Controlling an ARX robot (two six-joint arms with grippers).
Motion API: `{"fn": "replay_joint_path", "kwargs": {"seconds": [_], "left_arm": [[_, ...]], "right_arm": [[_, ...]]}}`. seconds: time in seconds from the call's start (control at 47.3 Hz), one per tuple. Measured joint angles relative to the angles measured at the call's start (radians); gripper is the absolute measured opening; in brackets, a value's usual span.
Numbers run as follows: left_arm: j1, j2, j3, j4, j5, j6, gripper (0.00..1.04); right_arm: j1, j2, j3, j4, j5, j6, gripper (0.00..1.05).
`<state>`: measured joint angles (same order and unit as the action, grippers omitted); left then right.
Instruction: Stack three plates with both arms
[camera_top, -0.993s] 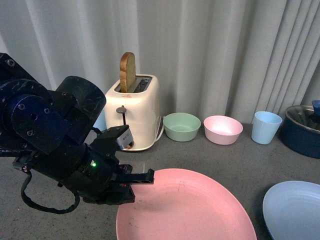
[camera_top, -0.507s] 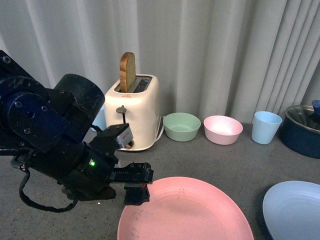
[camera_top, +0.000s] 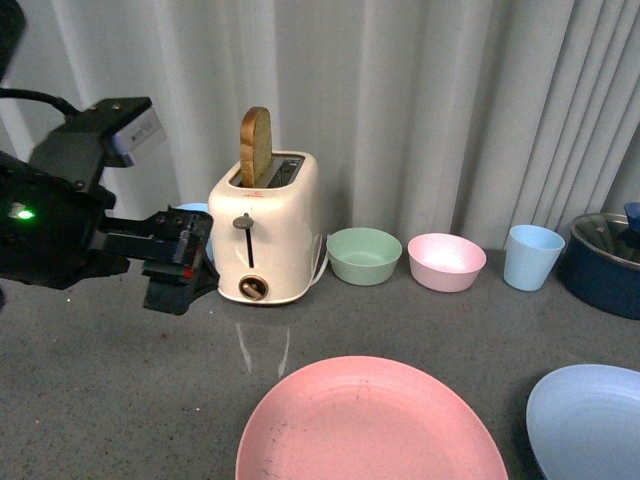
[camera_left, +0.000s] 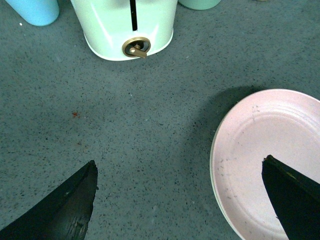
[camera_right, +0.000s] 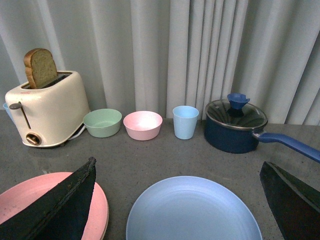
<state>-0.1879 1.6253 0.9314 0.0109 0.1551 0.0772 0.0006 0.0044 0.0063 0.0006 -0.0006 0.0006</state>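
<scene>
Pink plate (camera_top: 370, 425) and blue plate (camera_top: 590, 420) lying flat, apart, left tool (camera_left: 179, 162) and right tool (camera_right: 177, 162) spread, empty

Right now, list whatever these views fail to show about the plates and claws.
- Third plate: in no view.
- Pink plate: cut by front view's bottom edge; partly behind a claw finger in right wrist view.
- Light blue plate: cut by front view's right and bottom edges.
- Right claw: absent from front view; only its fingers show in its wrist view.

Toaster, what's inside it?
A slice of bread stands upright in one slot of the toaster, upper part sticking out; its lower part and the slot's interior are hidden.
</scene>
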Motion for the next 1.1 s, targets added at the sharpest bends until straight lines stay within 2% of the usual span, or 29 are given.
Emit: {"fn": "replay_joint_path", "kwargs": {"seconds": [0.19,0.211,0.232,0.275,0.338,0.423,0.528,0.634,0.803,0.845,0.888,1.099], "left_arm": [[-0.022,-0.222,-0.144,0.011,-0.04,0.062,0.97],[-0.038,-0.26,-0.206,0.137,-0.13,0.044,0.92],[-0.042,-0.27,-0.23,0.188,-0.164,0.032,0.9],[-0.056,-0.329,-0.349,0.429,-0.286,-0.004,0.82],[-0.056,-0.457,-0.515,0.657,-0.38,-0.039,0.67],[-0.028,-0.621,-0.632,0.693,-0.368,-0.061,0.48],[0.003,-0.689,-0.689,0.695,-0.335,-0.067,0.3],[0.043,-0.761,-0.764,0.672,-0.288,-0.072,0.03],[0.092,-0.892,-0.83,0.613,-0.249,-0.078,0.04],[0.132,-0.928,-0.844,0.589,-0.182,-0.078,0.04],[0.158,-0.951,-0.852,0.575,-0.161,-0.078,0.04],[0.186,-1.081,-0.899,0.496,-0.155,-0.078,0.04]], "right_arm": [[0.0,0.0,0.0,0.0,0.0,0.0,0.97],[0.0,0.0,0.0,0.0,0.0,0.0,0.97],[0.0,0.0,0.0,0.0,0.0,0.0,0.97],[0.0,0.0,0.0,0.0,-0.001,0.0,0.97],[0.0,0.0,0.0,0.0,0.001,0.0,0.97],[0.0,0.0,0.0,0.0,0.0,0.0,0.97],[0.0,0.0,0.0,0.0,-0.001,0.0,0.97],[0.0,0.0,0.0,0.0,0.0,0.0,0.97],[0.0,0.0,0.0,0.0,0.0,0.0,0.97],[0.0,0.0,0.0,0.0,0.0,0.0,0.97],[0.0,0.0,0.0,0.0,0.0,0.0,0.97],[0.0,0.0,0.0,0.0,0.0,0.0,0.97]]}}
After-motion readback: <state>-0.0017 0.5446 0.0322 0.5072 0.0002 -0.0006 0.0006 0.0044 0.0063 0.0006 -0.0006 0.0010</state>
